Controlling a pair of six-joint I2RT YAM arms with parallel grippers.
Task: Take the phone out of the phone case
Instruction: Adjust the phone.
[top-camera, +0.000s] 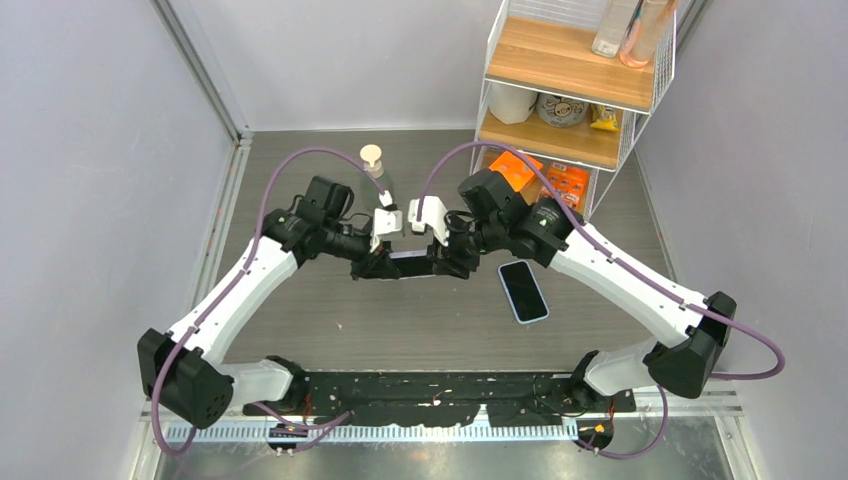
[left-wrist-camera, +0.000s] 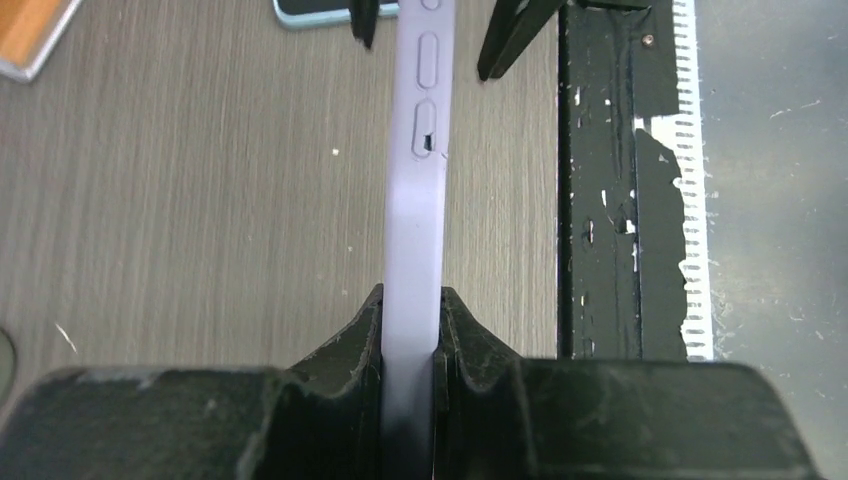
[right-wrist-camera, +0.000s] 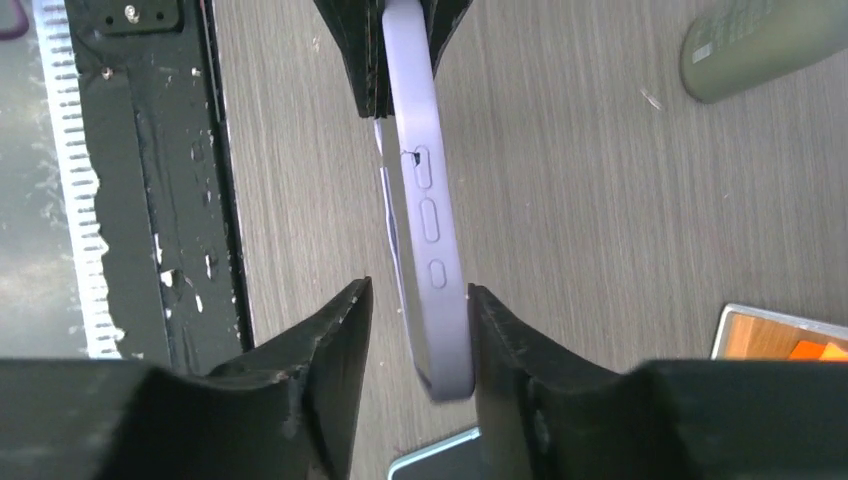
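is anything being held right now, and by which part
The left gripper is shut on one end of the purple phone case. The right gripper brackets the other end with jaws apart, a gap on one side.

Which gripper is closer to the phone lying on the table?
Right. The right gripper sits just left of the phone in the top view; the left gripper is farther left, across the case.

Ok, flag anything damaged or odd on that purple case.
The purple phone case, clamped in the left gripper, has a small tear beside a side-button bump. In the right wrist view its lip looks peeled there.
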